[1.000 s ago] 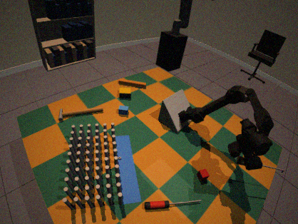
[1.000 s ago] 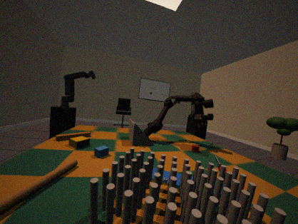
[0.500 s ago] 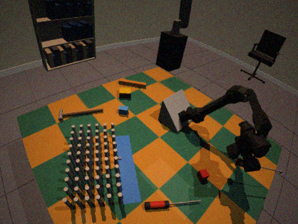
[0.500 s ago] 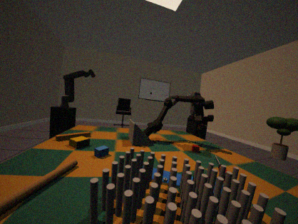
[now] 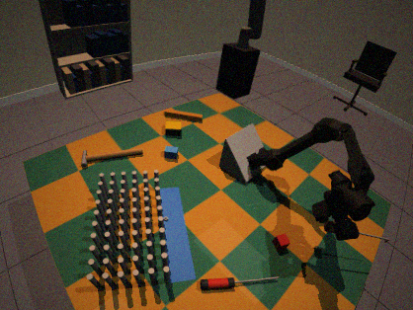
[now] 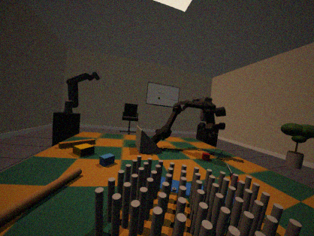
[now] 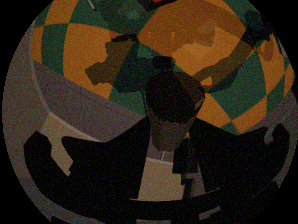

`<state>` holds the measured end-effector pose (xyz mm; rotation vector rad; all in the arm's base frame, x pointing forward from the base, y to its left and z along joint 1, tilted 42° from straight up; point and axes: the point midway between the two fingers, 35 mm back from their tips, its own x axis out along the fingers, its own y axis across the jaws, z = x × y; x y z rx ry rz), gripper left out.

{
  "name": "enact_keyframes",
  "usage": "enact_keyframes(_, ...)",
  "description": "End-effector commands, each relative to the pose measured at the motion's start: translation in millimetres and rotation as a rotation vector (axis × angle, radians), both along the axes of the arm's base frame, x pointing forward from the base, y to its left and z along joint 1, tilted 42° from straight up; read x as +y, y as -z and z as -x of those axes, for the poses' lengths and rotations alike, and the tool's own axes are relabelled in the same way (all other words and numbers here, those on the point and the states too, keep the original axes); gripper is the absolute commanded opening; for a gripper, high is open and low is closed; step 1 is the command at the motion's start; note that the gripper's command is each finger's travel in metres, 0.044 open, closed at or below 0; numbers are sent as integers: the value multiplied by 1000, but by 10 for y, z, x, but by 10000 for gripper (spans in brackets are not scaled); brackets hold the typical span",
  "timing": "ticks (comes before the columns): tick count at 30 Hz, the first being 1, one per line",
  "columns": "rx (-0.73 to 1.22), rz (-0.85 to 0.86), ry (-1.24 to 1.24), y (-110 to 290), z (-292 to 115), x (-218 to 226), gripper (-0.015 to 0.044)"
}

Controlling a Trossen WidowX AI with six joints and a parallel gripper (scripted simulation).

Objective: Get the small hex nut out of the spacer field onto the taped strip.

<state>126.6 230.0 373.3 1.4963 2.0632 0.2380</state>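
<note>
The small hex nut (image 5: 166,218) (image 6: 173,189) lies on the blue taped strip (image 5: 180,247), near the edge beside the spacers. The metal spacers (image 5: 122,212) (image 6: 157,222) look upright in rows. My gripper (image 5: 337,222) (image 7: 169,120) is raised above the right side of the table, well away from the spacers and nut. It is shut on a dark-handled tool, whose thin rod (image 5: 372,237) points right in the top view. The tool's handle (image 7: 170,137) shows between the dark fingers in the wrist view. The rod's far end is too small to make out clearly.
A red-handled screwdriver (image 5: 217,283) lies to the right of the strip's near end. A red cube (image 5: 282,241) lies left of my gripper. A hammer (image 5: 116,156), blue block (image 5: 171,152), yellow block (image 5: 173,128) and wooden bar (image 5: 183,116) lie farther back. A grey wedge (image 5: 244,151) stands beside the arm.
</note>
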Motion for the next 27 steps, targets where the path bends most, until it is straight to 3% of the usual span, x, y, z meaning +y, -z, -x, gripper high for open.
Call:
enact_keyframes(1,1,0,0,13,-2,21,0)
enact_keyframes(27,-3,7,-2,139,-29,138,0)
